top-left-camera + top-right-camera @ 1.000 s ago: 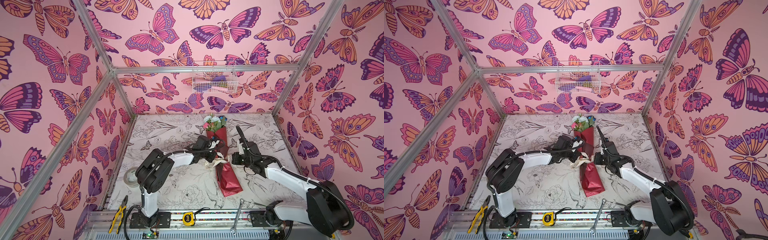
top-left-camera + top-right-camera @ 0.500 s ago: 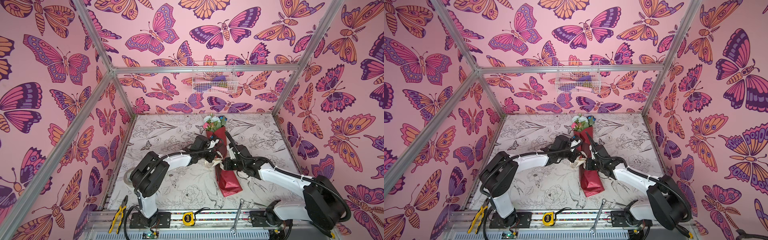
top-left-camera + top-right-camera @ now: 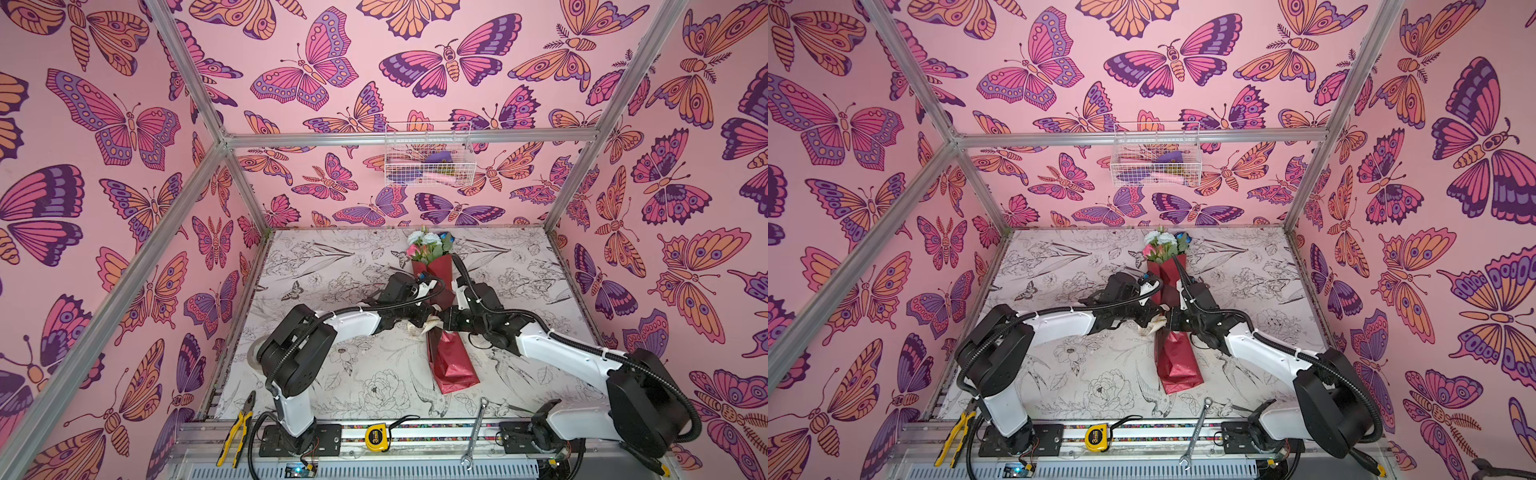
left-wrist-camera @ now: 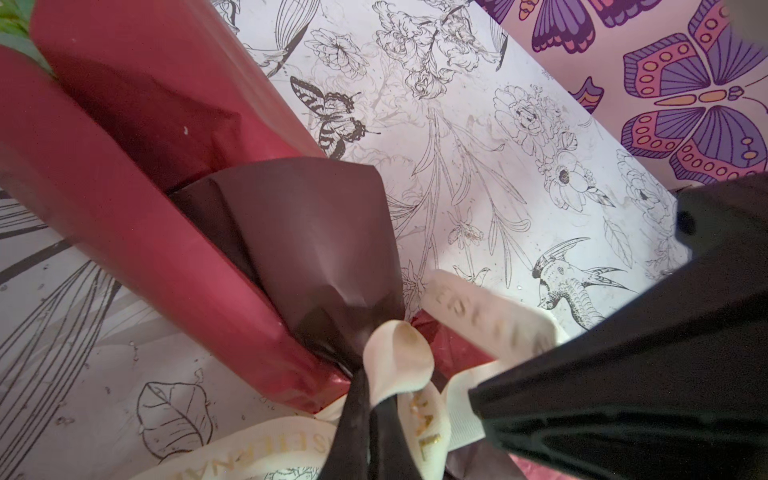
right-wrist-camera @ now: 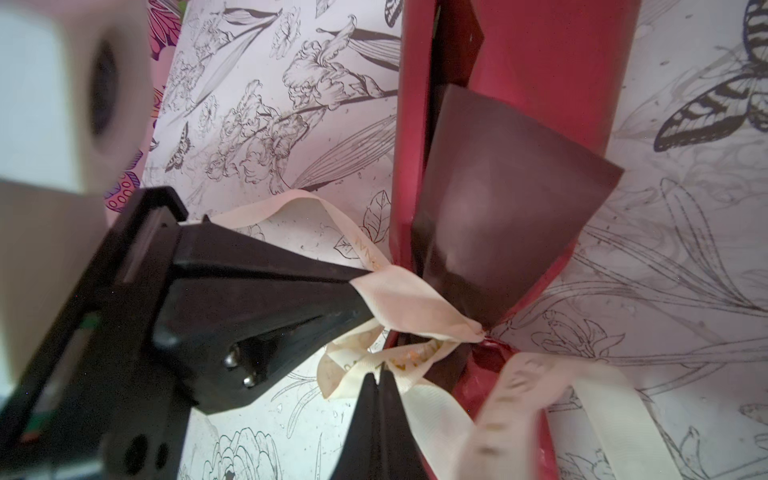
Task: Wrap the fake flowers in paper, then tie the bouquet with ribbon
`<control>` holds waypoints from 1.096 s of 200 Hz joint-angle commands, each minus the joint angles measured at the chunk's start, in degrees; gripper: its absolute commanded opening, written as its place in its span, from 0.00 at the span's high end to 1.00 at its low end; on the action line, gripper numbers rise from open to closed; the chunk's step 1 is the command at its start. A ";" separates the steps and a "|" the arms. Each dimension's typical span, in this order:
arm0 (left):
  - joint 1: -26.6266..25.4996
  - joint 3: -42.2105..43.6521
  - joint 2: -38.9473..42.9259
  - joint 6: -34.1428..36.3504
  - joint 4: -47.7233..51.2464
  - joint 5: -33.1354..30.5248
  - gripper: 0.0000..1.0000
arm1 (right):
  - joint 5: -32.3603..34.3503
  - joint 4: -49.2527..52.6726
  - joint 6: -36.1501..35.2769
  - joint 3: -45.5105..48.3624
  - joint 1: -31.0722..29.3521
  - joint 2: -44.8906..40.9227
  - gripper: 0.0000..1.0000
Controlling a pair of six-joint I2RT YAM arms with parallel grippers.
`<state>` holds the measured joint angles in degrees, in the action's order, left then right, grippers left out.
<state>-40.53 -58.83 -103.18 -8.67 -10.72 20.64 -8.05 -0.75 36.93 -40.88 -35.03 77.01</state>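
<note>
Looking down at the bouquet of fake flowers (image 3: 451,365) lying flat in the middle of the bench (image 3: 324,266), heads toward the far end, glossy dark red wrapper bottom toward the near edge. Same layout in both top views. Can pick out white, pink and blue heads poking out of the far end of the paper.

Got a cream ribbon (image 3: 429,327) with gold lettering wrapped around the waist of the wrapper, squeezing the paper in tight there. Up close, more a loose tangle of loops than a neat bow, tails flopping onto the bench.

Finding the left gripper (image 3: 426,315) on the left side of the bouquet, clamped tight on a fold of ribbon right beside the cinch. Easy to check from the right wrist view: left gripper (image 5: 365,276) pinching cream ribbon (image 5: 399,299) at the very tips. Finding the right gripper (image 3: 441,321) on the opposite side, fingers pressed together on another ribbon loop, clear again at the right gripper (image 5: 376,378) in that same wrist view. Nearly tip to tip over the wrapper's waist.

Also spotting yellow-handled pliers (image 3: 235,432), a yellow tape measure (image 3: 377,436) and a wrench (image 3: 476,432) along the near edge, well apart from the bouquet, and a white wire basket (image 3: 428,160) hanging up at the back.
</note>
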 commanded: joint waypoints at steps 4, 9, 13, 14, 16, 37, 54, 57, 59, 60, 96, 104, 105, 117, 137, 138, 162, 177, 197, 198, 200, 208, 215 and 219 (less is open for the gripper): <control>-0.07 0.65 1.25 -1.41 -1.03 1.32 0.98 | 0.23 -1.50 1.48 -0.70 -0.51 -0.34 1.00; -0.07 0.69 1.29 -1.45 -1.03 1.27 0.98 | 0.20 -1.10 1.48 -0.63 -0.55 -0.42 1.00; -0.07 0.73 1.31 -1.45 -1.06 1.33 0.98 | 0.30 -0.88 1.40 -0.47 -0.52 -0.68 1.00; -0.07 0.73 1.22 -1.45 -1.06 1.28 0.98 | 0.35 -0.72 1.40 -0.45 -0.55 -0.75 1.00; -0.07 0.73 1.20 -1.49 -1.06 1.25 0.98 | 0.50 -0.49 1.39 -0.36 -0.52 -0.88 1.00; -0.07 1.10 1.31 -1.47 -1.14 1.24 0.98 | 4.95 5.68 0.83 0.10 -0.48 -4.06 0.93; -0.07 1.19 1.34 -1.27 -1.14 1.15 0.98 | 11.53 13.02 1.62 -0.50 -0.11 -7.49 0.78; -0.07 1.17 1.35 -1.22 -1.11 1.14 0.98 | 12.39 14.11 1.85 -0.42 0.14 -8.11 0.75; -0.07 1.17 1.36 -1.25 -1.14 1.15 0.98 | 13.03 14.71 2.01 -0.31 0.31 -8.50 0.73; -0.07 1.17 1.34 -1.17 -1.10 1.15 0.98 | 13.27 14.98 2.14 -0.28 0.40 -8.70 0.72; -0.07 1.31 1.32 -1.05 -1.45 1.15 0.98 | 11.34 16.82 5.52 2.19 6.62 -12.88 0.45; -0.07 1.35 1.47 -1.04 -1.43 1.02 0.98 | 10.12 16.30 5.82 2.13 6.90 -12.63 0.42; -0.07 1.35 1.44 -1.07 -1.46 1.04 0.98 | 9.97 16.22 5.81 2.08 6.90 -12.61 0.42; -0.07 1.39 1.47 -1.11 -1.49 1.12 0.98 | 7.78 14.90 6.08 1.87 6.90 -11.18 0.39; -0.07 1.48 1.43 -1.01 -1.72 1.24 0.98 | 5.25 12.44 6.81 1.32 6.97 -7.93 0.36; -0.07 1.46 1.42 -1.01 -1.69 1.24 0.98 | 5.20 12.35 6.87 1.33 6.98 -7.80 0.36; -0.08 1.44 1.44 -1.06 -1.70 1.23 0.98 | 2.66 9.41 7.74 0.68 7.75 -3.31 0.35; -0.07 1.46 1.40 -1.01 -1.76 1.21 0.98 | 1.34 9.56 7.92 -0.42 8.55 -0.52 0.35; -0.07 1.61 1.53 -0.88 -1.80 1.16 0.98 | -1.08 9.26 7.41 -1.69 9.61 2.97 0.36; -0.07 1.61 1.51 -0.94 -1.82 1.16 0.98 | -1.08 9.18 7.39 -1.72 9.62 3.10 0.36; -0.07 1.68 1.49 -0.96 -1.84 1.15 0.98 | -1.09 8.95 7.33 -1.74 9.69 3.37 0.36; -0.07 1.70 1.51 -0.87 -1.93 1.07 0.98 | -1.57 7.72 7.27 -1.79 9.93 4.53 0.37; -0.07 1.78 1.49 -0.88 -1.99 1.03 0.98 | -2.41 6.57 7.21 -1.81 10.27 5.39 0.40; -0.07 1.79 1.49 -0.90 -2.02 0.98 0.98 | -2.87 5.75 7.15 -1.84 10.40 5.82 0.41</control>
<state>-40.53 -58.19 -103.18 -9.58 -11.20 21.04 -7.66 9.21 43.55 -40.64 -25.52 80.49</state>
